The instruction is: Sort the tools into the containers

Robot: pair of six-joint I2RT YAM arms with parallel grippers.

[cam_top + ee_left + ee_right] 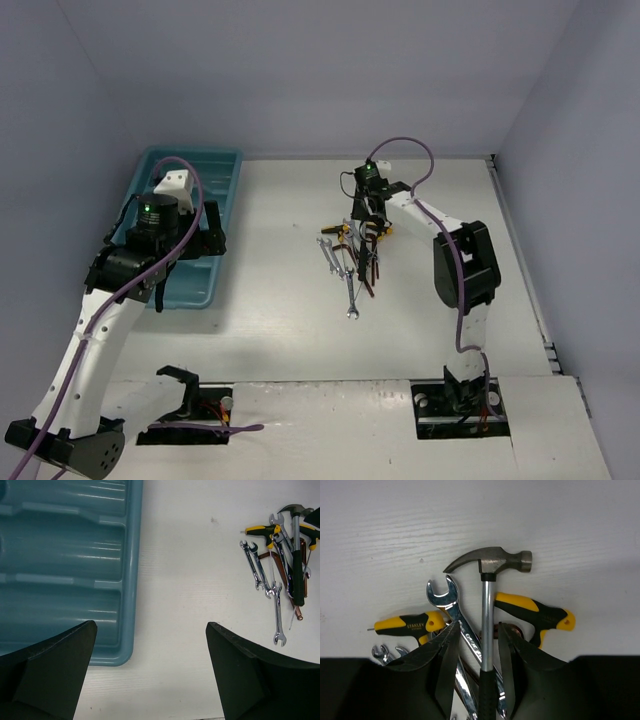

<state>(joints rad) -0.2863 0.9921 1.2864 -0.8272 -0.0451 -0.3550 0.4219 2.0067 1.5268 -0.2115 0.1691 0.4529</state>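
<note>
the tools [354,258] lie in one tangled pile on the white tabletop [280,200], right of its middle and well apart from the teal tray [215,165], which sits at the far left with its compartments showing nothing in them where the left arm does not cover it. in the pile a black-handled hammer [489,563] lies with its head toward the far side, its shaft crossing a silver wrench [445,598], with a yellow-and-black screwdriver [408,624] to one side and another [536,611] to the other; more small wrenches [257,571] and a thin reddish-brown tool [298,611] lie among them. the right hand [477,626] is low over the pile, partly open, its fingers [448,650] straddling the hammer's shaft and the wrench without clamping them. the left hand [150,672] hangs spread wide over the tray's right rim [132,580] and the bare tabletop beside it, gripping nothing.
</note>
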